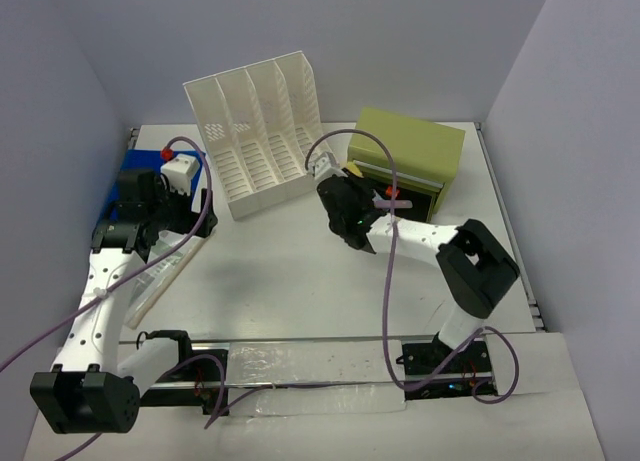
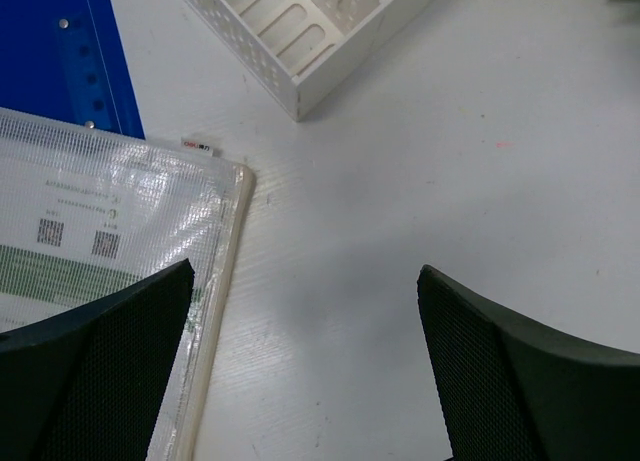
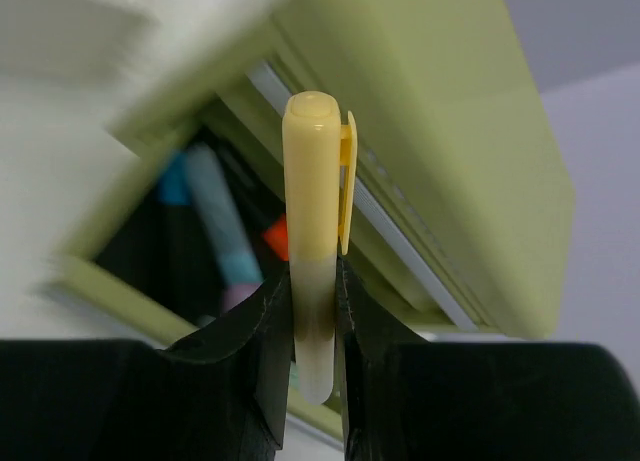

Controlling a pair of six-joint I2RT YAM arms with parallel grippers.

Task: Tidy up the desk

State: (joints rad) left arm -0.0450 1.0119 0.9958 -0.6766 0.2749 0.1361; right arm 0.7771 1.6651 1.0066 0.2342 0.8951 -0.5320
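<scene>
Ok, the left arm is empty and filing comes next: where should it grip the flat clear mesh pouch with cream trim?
Probably take the clear mesh pouch by its cream-trimmed long edge, near the rounded corner, coming from the white desk side. It lies flat, so that exposed edge gives the open left gripper its only lip to pinch.

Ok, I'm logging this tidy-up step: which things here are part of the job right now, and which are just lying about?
In the job: yellow highlighter, clamped in the right gripper; green drawer box, drawer open; the desk itself.
Lying about: clear mesh pouch, blue folder, white file rack; the left gripper, open, holds nothing.
</scene>
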